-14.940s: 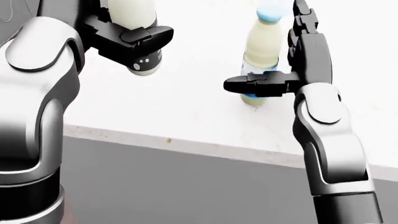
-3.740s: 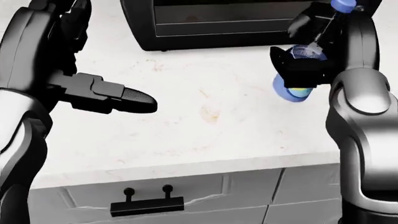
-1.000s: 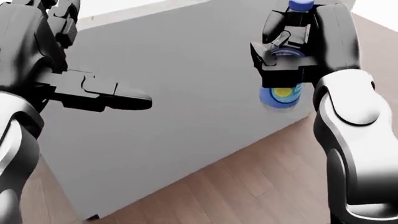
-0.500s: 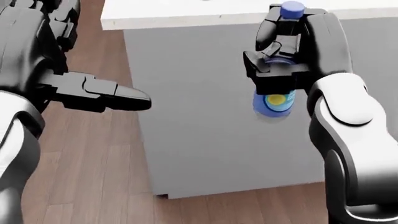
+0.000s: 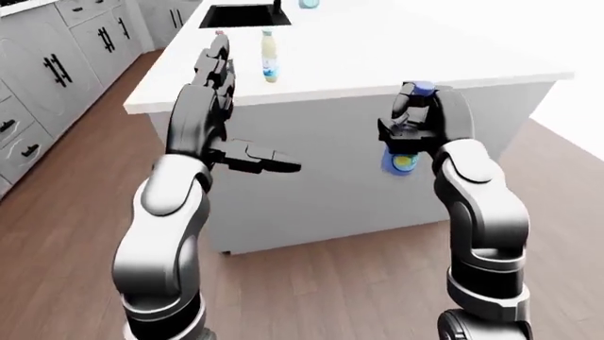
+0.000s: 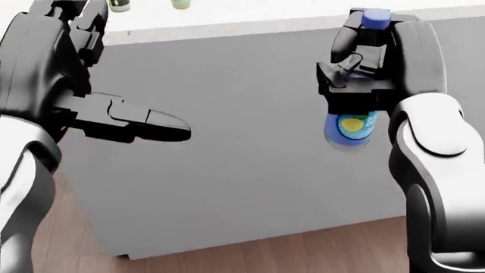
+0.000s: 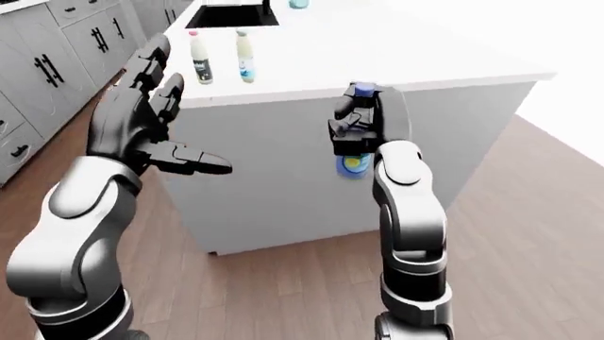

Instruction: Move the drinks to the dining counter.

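Here the right robot hand (image 6: 362,68) grips an upright blue-capped bottle (image 6: 351,126), cap up; left robot hand (image 6: 114,114) open.

1. I saw bright, even light in all three views; the desk (image 5: 453,49) top was washed nearly pure white, with glare toward the right of the left-eye view.
2. Its grey side wall sat in soft shade, and a faint shadow lay on the wooden floor (image 5: 331,276) beneath it.
3. My arms' pale shells carried smooth highlights, while the left hand (image 6: 121,116) read as flat black with little detail.
4. The bottle (image 6: 351,128) label looked slightly smeared in the head view; the eye views stayed sharp.
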Tool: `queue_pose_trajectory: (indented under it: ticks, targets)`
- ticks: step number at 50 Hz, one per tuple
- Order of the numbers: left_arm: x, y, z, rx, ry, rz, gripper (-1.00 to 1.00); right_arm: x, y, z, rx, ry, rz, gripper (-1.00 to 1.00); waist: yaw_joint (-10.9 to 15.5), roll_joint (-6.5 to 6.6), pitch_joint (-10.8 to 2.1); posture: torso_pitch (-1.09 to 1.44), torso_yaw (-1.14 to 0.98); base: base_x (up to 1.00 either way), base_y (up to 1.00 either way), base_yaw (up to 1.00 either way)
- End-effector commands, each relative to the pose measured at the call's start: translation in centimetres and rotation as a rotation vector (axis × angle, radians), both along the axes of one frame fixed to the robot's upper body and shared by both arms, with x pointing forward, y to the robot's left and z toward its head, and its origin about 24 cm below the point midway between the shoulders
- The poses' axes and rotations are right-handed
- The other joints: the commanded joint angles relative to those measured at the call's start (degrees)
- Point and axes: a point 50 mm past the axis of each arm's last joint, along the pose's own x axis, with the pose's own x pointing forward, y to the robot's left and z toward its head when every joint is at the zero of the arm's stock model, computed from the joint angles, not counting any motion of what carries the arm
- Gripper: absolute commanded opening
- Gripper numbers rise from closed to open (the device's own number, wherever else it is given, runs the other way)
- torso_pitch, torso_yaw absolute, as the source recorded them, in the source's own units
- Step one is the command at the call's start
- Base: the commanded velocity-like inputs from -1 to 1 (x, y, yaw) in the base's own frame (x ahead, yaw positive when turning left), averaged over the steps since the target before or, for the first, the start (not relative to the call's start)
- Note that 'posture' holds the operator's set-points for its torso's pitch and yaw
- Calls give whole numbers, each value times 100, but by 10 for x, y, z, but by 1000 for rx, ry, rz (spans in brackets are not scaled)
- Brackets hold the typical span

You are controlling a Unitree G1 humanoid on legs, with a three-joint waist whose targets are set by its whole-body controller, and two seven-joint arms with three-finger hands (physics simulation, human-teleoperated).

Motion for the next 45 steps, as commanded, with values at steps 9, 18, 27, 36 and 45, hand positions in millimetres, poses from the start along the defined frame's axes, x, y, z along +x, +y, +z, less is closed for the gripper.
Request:
queue_pose_trajectory:
  ticks: [9,18,27,36,45]
  targets:
    - [-5,0,15,0,-90,6,100,-7,8,26,-16,-157,45,-100,154,93,-288,0,0,35,-45,0]
    - [-6,2,16,-3,-92,9,100,-6,10,26,-9,-158,53,-100,20,-84,-363,0,0,0,0,98]
    - [-7,1,17,0,-93,8,100,-8,6,31,-8,-178,39,-100,58,209,-311,0,0,0,0,100]
    - [-6,2,17,1,-95,9,100,-9,6,35,-4,-183,40,-100,104,271,-358,0,0,0,0,98]
    - [-8,4,24,6,-106,15,100,-11,8,45,-15,-213,58,-100,-16,-124,-187,0,0,0,0,5]
